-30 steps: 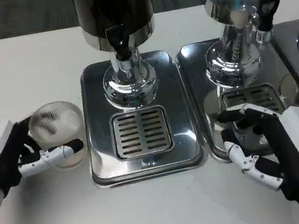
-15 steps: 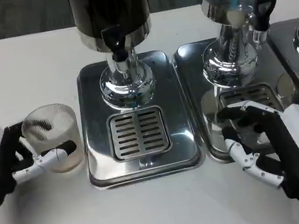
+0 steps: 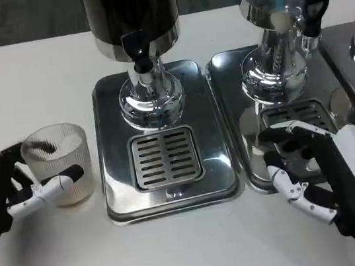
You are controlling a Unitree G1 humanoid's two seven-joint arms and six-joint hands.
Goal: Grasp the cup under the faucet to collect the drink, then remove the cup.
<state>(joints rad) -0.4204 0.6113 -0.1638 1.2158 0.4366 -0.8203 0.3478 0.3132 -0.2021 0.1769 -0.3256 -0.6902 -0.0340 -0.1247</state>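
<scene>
While the left hand [image 3: 3,196], partly cut off by the frame edge, grasps the ribbed clear cup [image 3: 57,165], that cup stands on the table just left of the dark dispenser's drip tray [image 3: 168,178]. Right of this tray, the right hand [image 3: 324,174] hovers with fingers spread and nothing held over the neighbouring tray [image 3: 227,85], hiding part of its grate. Whether the cup holds any drink is hard to tell.

— Left hand [image 3: 3,196]?
— Low at the left edge, fingers wrapped around the ribbed cup [image 3: 59,165], gripping it.
— Right hand [image 3: 335,179]?
— Lower right, palm facing left, fingers spread and slightly curled, holding nothing.
</scene>
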